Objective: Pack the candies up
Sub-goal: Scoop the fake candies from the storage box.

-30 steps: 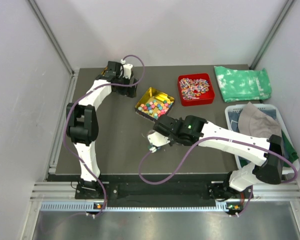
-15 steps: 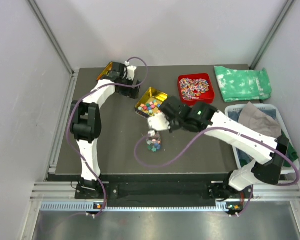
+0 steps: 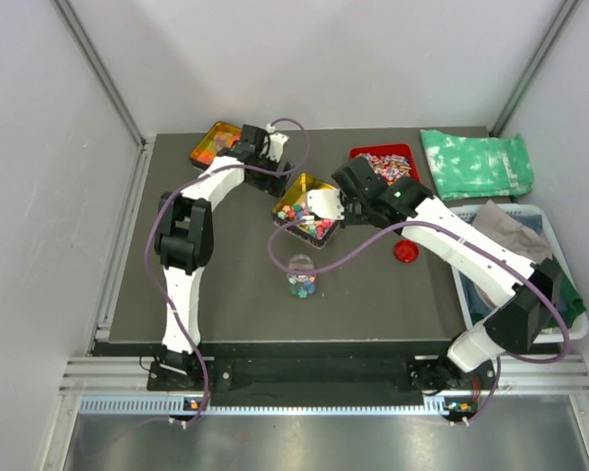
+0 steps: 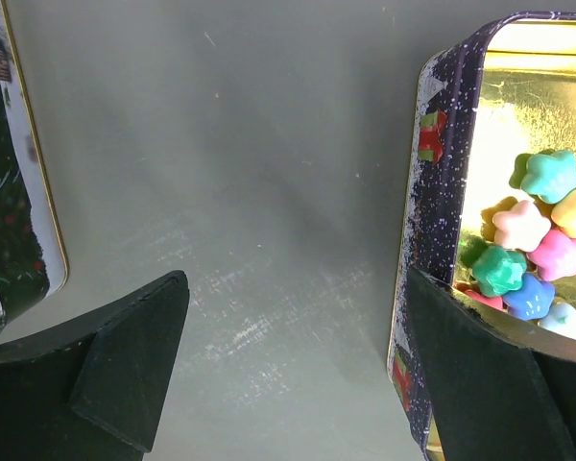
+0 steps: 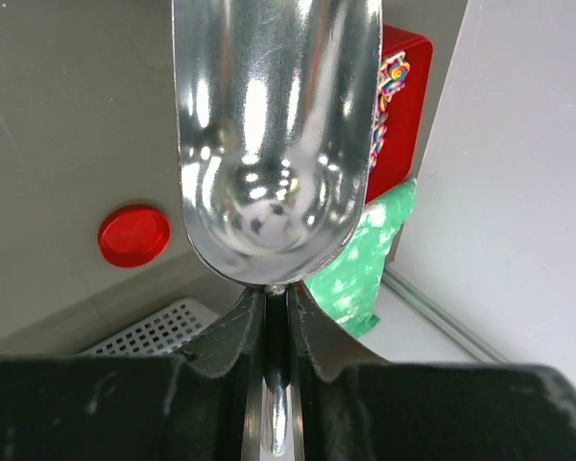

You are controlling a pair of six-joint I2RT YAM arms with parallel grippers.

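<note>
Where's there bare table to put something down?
Bare: the front strip between the jar and the basket, below the red lid; also between jar and left arm. Crowded: the back, around candy tin and red tray.

Your dark table [image 3: 226, 294] and its load.
You see a gold tin [image 3: 302, 186] mid-frame, red tray [image 3: 408, 153] and green cloth [image 3: 476, 165] upper right, jar [image 3: 300, 263] below.

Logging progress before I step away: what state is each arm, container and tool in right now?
left pincer: open, empty.
right pincer: shut on the scoop handle.
scoop: empty.
tin: open, with candies inside.
jar: uncapped, some candies in it.
red lid: off, lying apart from the jar.
</note>
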